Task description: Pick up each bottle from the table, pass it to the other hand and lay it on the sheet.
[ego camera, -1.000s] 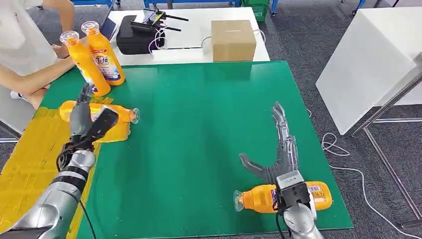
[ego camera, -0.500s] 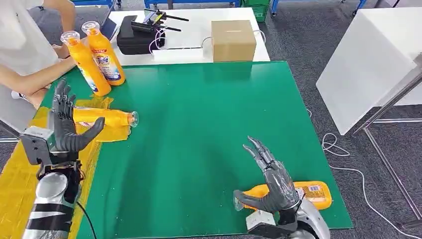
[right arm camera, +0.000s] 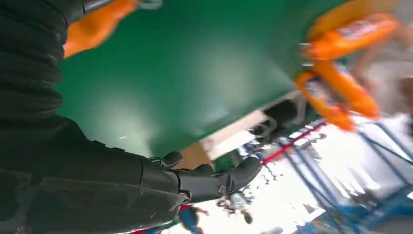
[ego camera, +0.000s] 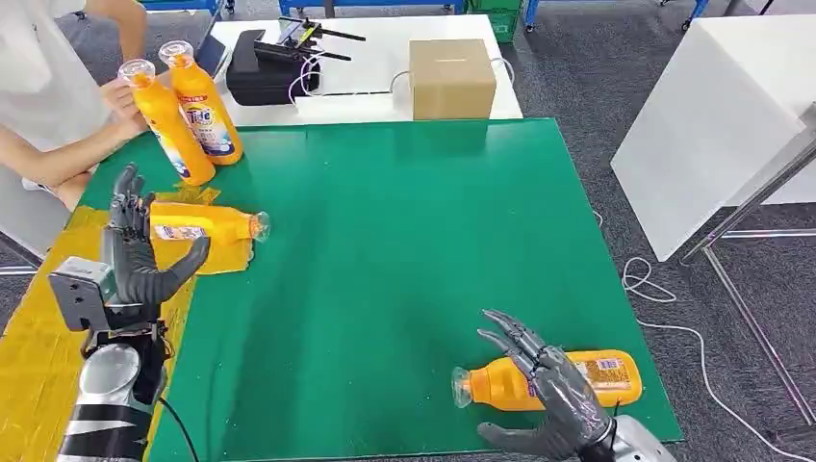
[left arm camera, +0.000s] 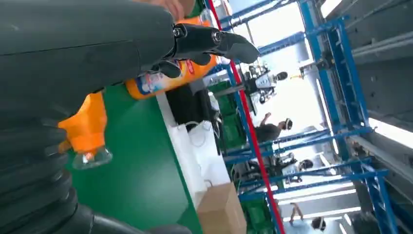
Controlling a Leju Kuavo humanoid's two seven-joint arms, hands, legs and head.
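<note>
Bottle (ego camera: 558,378) lying at the worktop's (ego camera: 404,231) near right corner, awaiting pickup beneath the spread, empty right hand (ego camera: 548,395); left hand (ego camera: 135,260) likewise wide, empty.

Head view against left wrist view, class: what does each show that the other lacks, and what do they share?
Head view alone: the right hand open over a lying bottle near the table's front edge, the yellow sheet, and a person's hand on one of two upright bottles.

Left wrist view alone: blue racking and distant people.

Both: the left hand, the lying bottle on the sheet, the green mat and the cardboard box.
</note>
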